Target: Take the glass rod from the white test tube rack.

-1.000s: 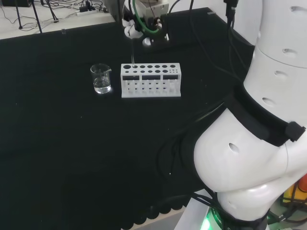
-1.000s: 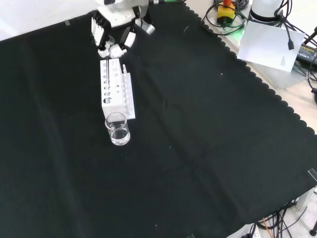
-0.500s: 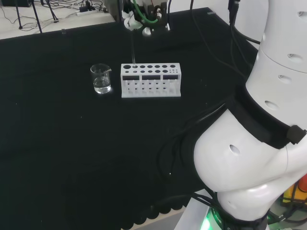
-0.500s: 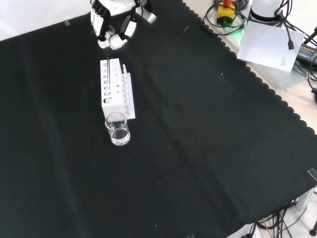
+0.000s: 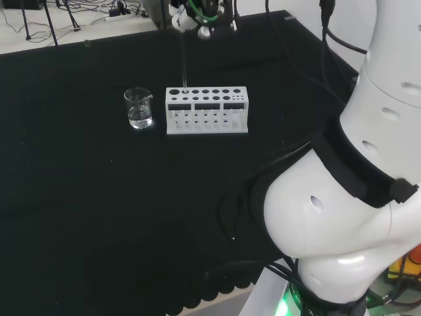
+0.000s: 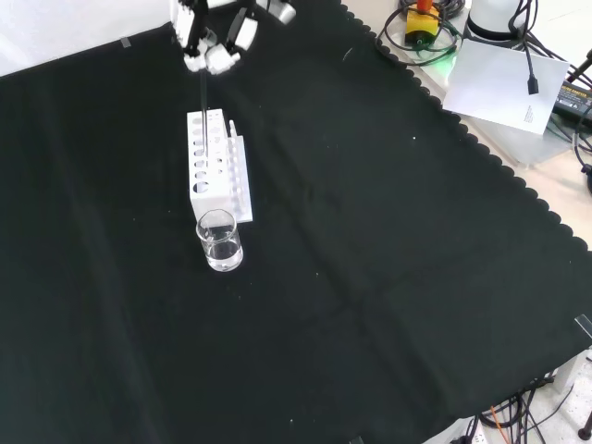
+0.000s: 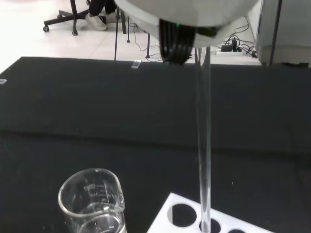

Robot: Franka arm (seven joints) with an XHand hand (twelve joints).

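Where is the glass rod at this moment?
In the front view the glass rod hangs upright from the hand, its lower end in the white rack.

The arm (image 5: 342, 224) is built of big, glossy white rounded links with small oval recesses, and a black band rings one joint. Black cables run along it. A green light glows at its base. The hand (image 6: 215, 42) is white with black segments.
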